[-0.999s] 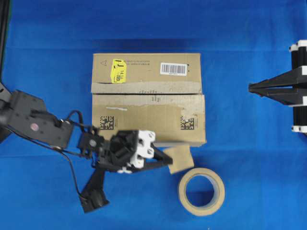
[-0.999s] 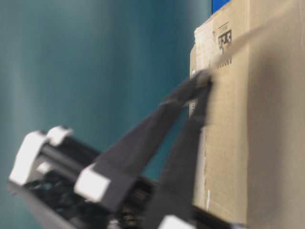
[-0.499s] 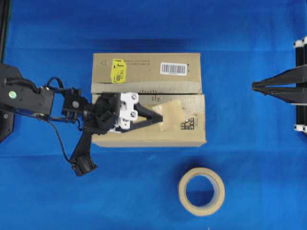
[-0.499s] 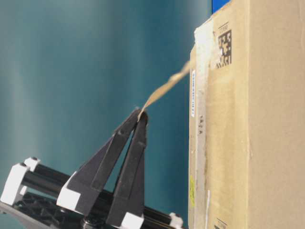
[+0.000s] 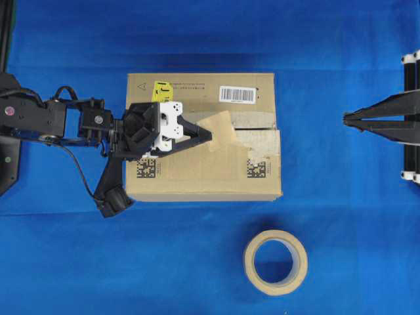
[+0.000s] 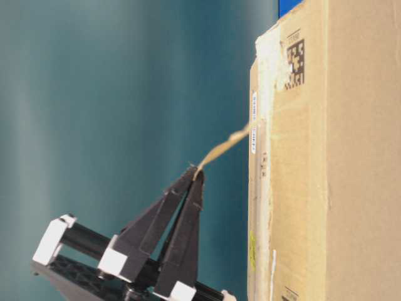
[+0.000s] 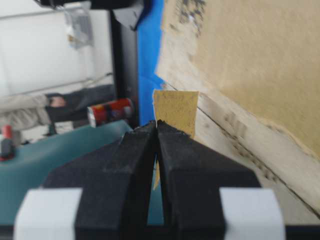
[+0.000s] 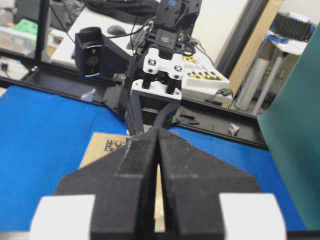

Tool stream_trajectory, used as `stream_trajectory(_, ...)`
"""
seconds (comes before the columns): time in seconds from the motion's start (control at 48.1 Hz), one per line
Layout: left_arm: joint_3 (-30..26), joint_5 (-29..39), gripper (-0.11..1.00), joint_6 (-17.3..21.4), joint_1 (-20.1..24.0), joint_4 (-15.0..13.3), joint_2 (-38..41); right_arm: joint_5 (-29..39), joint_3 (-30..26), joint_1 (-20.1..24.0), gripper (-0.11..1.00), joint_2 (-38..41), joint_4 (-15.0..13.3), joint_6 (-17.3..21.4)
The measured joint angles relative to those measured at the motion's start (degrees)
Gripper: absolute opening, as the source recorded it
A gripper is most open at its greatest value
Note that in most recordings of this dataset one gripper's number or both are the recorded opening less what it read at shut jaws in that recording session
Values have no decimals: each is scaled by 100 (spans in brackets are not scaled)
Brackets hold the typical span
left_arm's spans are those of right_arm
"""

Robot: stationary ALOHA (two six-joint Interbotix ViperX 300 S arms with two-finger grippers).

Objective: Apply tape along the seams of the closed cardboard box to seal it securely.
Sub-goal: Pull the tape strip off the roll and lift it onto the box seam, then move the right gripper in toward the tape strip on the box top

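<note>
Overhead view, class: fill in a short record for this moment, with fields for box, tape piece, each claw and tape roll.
box: large brown cardboard box on blue surface, top seam edged with torn old tape
tape piece: square tan-brown tape hanging over the seam
left claw: shut on the tape piece, above the box
right claw: shut, empty, right of the box
tape roll: beige ring below the box, apart from it

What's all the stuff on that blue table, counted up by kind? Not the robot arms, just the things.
Cardboard box: 1
Loose piece of brown tape, pinched in the left hand over the box top: 1
Roll of beige tape: 1
Total: 3
</note>
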Motion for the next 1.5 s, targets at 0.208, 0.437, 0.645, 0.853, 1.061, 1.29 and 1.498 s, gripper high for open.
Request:
stream_trajectory(0.208, -9, 281, 2, -9, 26, 0, 0, -18, 0, 0, 0, 114, 0, 0)
stream_trajectory(0.437, 0, 703, 2, -9, 62, 0, 9, -105, 0, 0, 0, 246, 0, 9)
stream_trajectory(0.645, 0, 932, 2, -9, 62, 0, 0, -299, 0, 0, 0, 439, 0, 70)
stream_trajectory(0.853, 0, 1020, 2, 0, 62, 0, 0, -343, -123, 0, 0, 738, 26, 123)
stream_trajectory(1.061, 0, 1107, 2, -9, 62, 0, 0, -457, -316, -114, 0, 1169, 158, 132)
stream_trajectory(1.29, 0, 1116, 2, -9, 70, 0, 0, -659, -650, -211, 5, 1846, 246, 132)
stream_trajectory(1.498, 0, 1116, 2, -9, 70, 0, 0, -686, -1063, -229, 61, 2487, 255, 158)
